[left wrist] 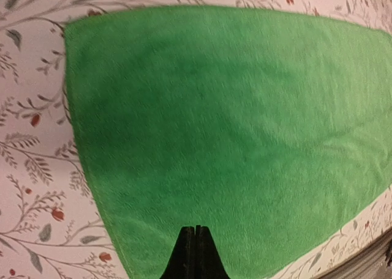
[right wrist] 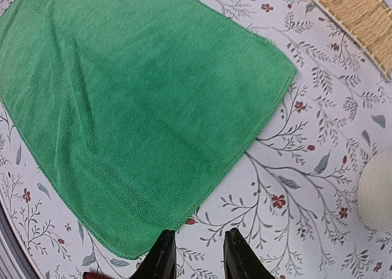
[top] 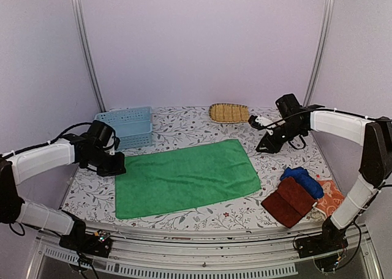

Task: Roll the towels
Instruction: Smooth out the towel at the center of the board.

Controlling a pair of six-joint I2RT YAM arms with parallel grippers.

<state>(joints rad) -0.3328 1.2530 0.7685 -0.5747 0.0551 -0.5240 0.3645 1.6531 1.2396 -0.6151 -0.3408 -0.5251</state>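
Left arm (top: 43,159) and right arm (top: 334,125) have white shells, black joints, cables and jaws.

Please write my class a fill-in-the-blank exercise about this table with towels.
1. The towel spread flat in the middle is ____.
2. The pile at the right holds brown, orange and ____ towels.
3. The plastic basket stands at the back ____.
4. The left gripper is shut; the right gripper is ____.
Missing words: green, blue, left, open.

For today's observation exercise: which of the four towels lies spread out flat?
The green towel, spread flat in the middle; the blue towel, reddish-brown towel and orange towel sit piled together at the right.
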